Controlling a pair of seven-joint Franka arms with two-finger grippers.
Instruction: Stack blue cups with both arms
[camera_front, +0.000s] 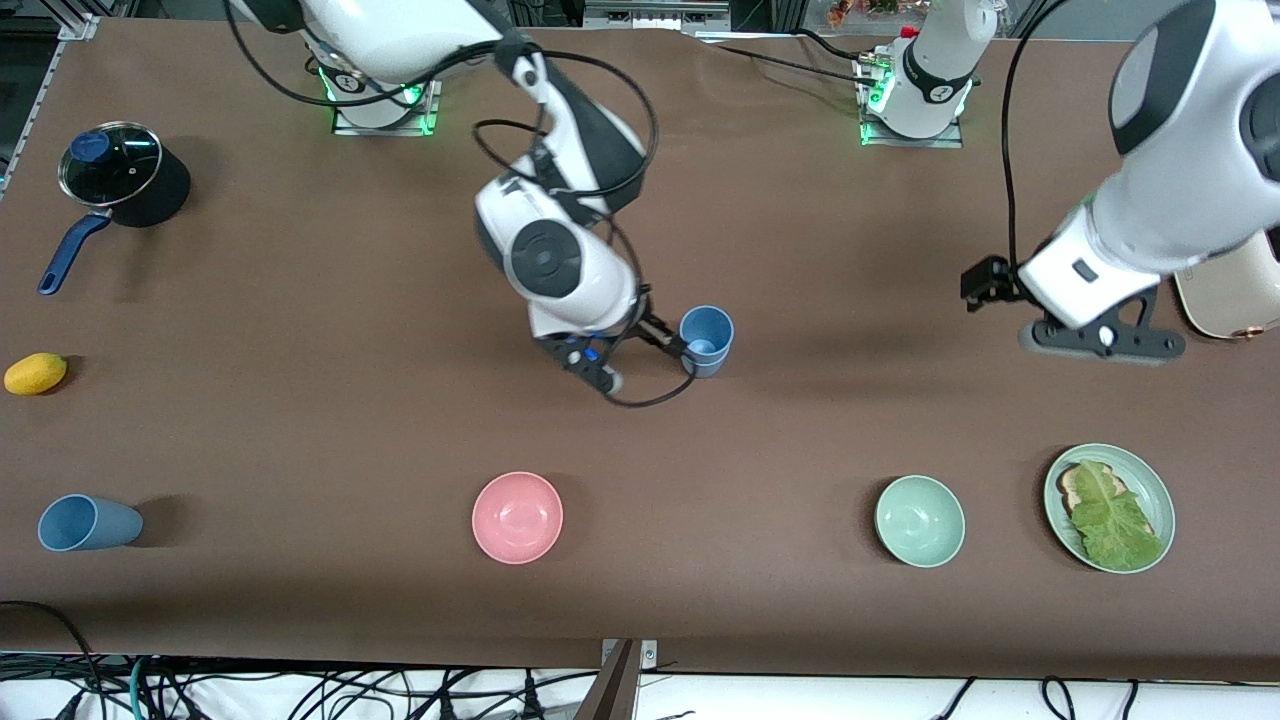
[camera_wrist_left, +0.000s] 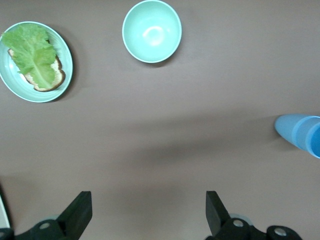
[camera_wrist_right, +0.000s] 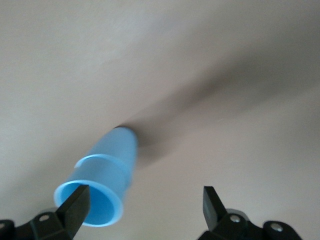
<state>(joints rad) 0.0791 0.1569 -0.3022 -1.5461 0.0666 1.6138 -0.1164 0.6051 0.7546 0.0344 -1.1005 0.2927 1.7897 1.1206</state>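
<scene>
Two sky-blue cups (camera_front: 706, 340), one nested in the other, stand upright mid-table; they also show in the right wrist view (camera_wrist_right: 102, 180) and the left wrist view (camera_wrist_left: 300, 134). A duller grey-blue cup (camera_front: 88, 522) lies on its side at the right arm's end, nearer the front camera. My right gripper (camera_front: 648, 365) (camera_wrist_right: 145, 207) is open beside the sky-blue cups. One fingertip (camera_wrist_right: 75, 205) is at their top rim, and the cups are not between the fingers. My left gripper (camera_front: 1105, 345) (camera_wrist_left: 148, 210) is open and empty, up over bare table toward the left arm's end.
A pink bowl (camera_front: 517, 517), a mint-green bowl (camera_front: 920, 520) and a green plate (camera_front: 1160, 490) with toast and lettuce lie nearer the front camera. A lidded pot (camera_front: 110, 175) and a yellow fruit (camera_front: 35, 373) sit at the right arm's end.
</scene>
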